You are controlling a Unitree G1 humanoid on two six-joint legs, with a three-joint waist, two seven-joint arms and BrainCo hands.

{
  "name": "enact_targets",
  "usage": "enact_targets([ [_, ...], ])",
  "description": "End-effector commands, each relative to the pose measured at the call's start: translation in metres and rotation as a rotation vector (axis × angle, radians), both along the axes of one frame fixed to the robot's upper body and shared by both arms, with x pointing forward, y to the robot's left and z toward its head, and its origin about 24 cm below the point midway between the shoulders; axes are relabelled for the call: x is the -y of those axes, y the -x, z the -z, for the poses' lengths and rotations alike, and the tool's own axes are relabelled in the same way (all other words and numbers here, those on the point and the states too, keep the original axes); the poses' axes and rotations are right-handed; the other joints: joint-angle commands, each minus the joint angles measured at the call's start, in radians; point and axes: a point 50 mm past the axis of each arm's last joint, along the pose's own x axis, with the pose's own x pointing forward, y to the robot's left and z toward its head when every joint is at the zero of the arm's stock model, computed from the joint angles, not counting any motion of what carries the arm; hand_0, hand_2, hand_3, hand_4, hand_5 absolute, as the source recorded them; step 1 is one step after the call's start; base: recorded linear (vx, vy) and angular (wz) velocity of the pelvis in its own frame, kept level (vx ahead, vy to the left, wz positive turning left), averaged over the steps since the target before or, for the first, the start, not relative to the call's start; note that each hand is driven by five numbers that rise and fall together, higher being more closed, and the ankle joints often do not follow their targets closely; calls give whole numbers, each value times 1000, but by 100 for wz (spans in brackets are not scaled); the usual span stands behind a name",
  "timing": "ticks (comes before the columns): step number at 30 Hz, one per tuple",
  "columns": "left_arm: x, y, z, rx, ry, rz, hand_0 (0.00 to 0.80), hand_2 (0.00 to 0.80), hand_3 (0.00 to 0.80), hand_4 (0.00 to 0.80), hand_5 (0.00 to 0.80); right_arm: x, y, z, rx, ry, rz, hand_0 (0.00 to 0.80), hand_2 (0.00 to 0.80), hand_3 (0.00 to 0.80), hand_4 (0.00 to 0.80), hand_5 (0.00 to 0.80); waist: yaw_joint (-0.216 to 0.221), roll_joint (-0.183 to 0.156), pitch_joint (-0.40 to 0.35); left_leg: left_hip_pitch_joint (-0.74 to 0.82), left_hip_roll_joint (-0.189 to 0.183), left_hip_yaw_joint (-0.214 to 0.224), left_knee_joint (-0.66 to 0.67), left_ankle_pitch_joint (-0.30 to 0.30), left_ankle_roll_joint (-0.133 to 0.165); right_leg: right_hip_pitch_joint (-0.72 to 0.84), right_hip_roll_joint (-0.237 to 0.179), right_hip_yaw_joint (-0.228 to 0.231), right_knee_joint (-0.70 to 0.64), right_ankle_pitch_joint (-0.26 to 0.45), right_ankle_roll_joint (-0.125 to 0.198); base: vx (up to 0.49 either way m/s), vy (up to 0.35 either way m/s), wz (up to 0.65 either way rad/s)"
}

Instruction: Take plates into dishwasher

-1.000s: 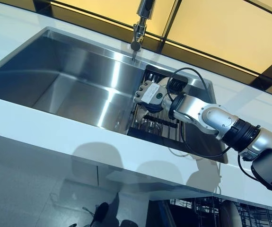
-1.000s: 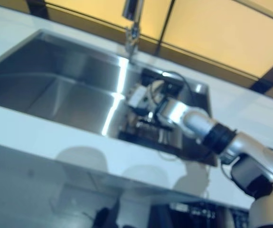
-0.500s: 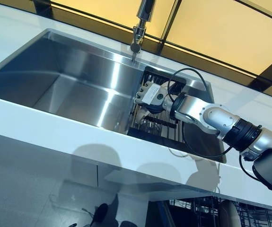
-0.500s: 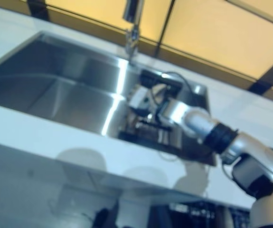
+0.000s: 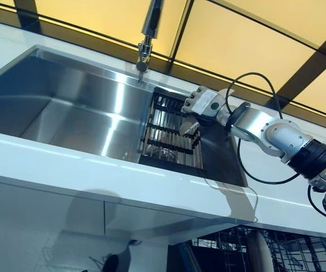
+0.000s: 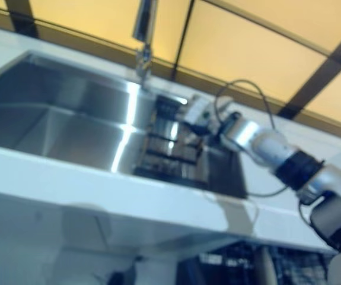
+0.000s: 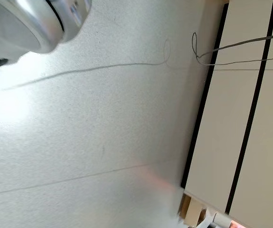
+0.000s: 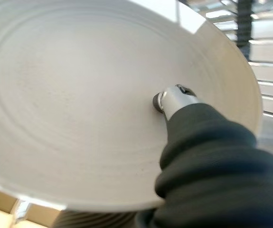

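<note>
Gripping a smooth round plate (image 8: 79, 95), dark-tipped right hand (image 8: 174, 102).

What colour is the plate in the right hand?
Plain off-white plate, clearest in the right wrist view.

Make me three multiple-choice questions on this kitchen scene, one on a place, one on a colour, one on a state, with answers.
1. Where is the rack?
A. in the sink
B. on the floor
C. on the counter

2. What colour is the plate?
A. blue
B. white
C. black

3. What is the right hand doing?
A. hanging empty
B. holding the faucet
C. holding the plate

Answers:
1. A, the rack sits at the right end of the sink.
2. B, the right wrist view shows it white.
3. C, the thumb presses on the plate's face.
</note>
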Motion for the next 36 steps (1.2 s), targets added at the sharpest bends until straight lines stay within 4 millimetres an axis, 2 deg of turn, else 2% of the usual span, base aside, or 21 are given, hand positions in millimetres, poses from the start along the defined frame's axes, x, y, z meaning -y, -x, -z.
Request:
enact_targets([
  [1,2,14,7,-45,-7,5,0,0,0,0,0,33,3,-29,118,-147,66,800,800,800,800,800,-22,38,-79,78,-36,98,-104,-40,79,13,-5,-10,105,-50,69,-22,-46,-16],
  [6,1,18,9,-61,-9,20,0,0,0,0,0,46,6,-36,148,-214,81,800,800,800,800,800,-43,41,-102,97,-31,114,-104,-50,77,30,10,12,82,-53,67,-14,-37,-17],
  [9,3,22,11,-77,-11,43,0,0,0,0,0,62,8,-41,171,-265,115,800,800,800,800,800,-61,45,-122,110,-32,128,-104,-58,77,43,19,30,62,-51,67,-23,-27,-19],
  [12,4,24,12,-89,-12,66,0,0,0,0,0,79,9,-42,189,-271,179,800,800,800,800,800,-81,49,-140,117,-32,138,-104,-62,77,50,23,47,45,-44,66,-27,-18,-29],
  [17,7,28,14,-115,-10,96,0,0,0,0,0,119,12,-35,180,-305,317,800,800,800,800,800,-123,60,-172,138,-29,166,-104,-73,75,64,28,86,7,-23,71,-20,-24,-22],
  [20,8,29,15,-121,-8,99,0,0,0,0,0,133,14,-32,187,-313,361,800,800,800,800,800,-136,64,-182,143,-26,177,-104,-75,72,70,30,100,-10,-15,72,-20,-19,-22],
  [24,8,32,17,-138,0,115,0,0,0,0,0,167,22,-29,173,-358,469,800,800,800,800,800,-168,77,-203,155,-20,201,-104,-79,69,75,33,127,-28,-7,74,-17,-19,-21],
  [27,9,34,18,-142,1,122,0,0,0,0,0,177,25,-26,162,-395,506,800,800,800,800,800,-175,80,-207,159,-20,208,-104,-81,69,77,34,133,-32,-6,73,-5,-12,-21],
  [30,11,33,18,-143,13,129,0,0,0,0,0,202,31,-20,127,-484,592,800,800,800,800,800,-194,90,-217,166,-17,219,-104,-83,65,79,34,147,-38,-4,73,-14,-14,-11],
  [31,14,34,19,-143,23,135,0,0,0,0,0,216,35,-16,103,-552,641,800,800,800,800,800,-202,97,-220,170,-15,226,-104,-84,63,80,33,155,-42,-3,73,-14,-5,-11],
  [33,15,35,20,-144,27,140,0,0,0,0,0,228,39,-12,74,-611,695,800,800,800,800,800,-208,102,-222,172,-15,232,-104,-85,62,81,32,161,-44,-1,73,-21,-8,-19],
  [34,17,35,21,-146,29,148,0,0,0,0,0,245,44,-4,39,-718,763,800,800,800,800,800,-216,107,-223,173,-14,237,-104,-85,61,80,32,168,-49,2,73,-24,-14,-22],
  [35,17,34,20,-147,27,148,0,0,0,0,0,246,45,-3,34,-725,768,800,800,800,800,800,-215,107,-223,173,-14,237,-104,-85,61,80,32,169,-49,3,73,-30,-17,-22],
  [36,18,34,21,-150,29,153,0,0,0,0,0,256,48,2,3,-800,799,800,800,800,800,800,-220,112,-222,173,-14,239,-104,-84,60,80,32,172,-52,5,73,-30,-9,-15],
])
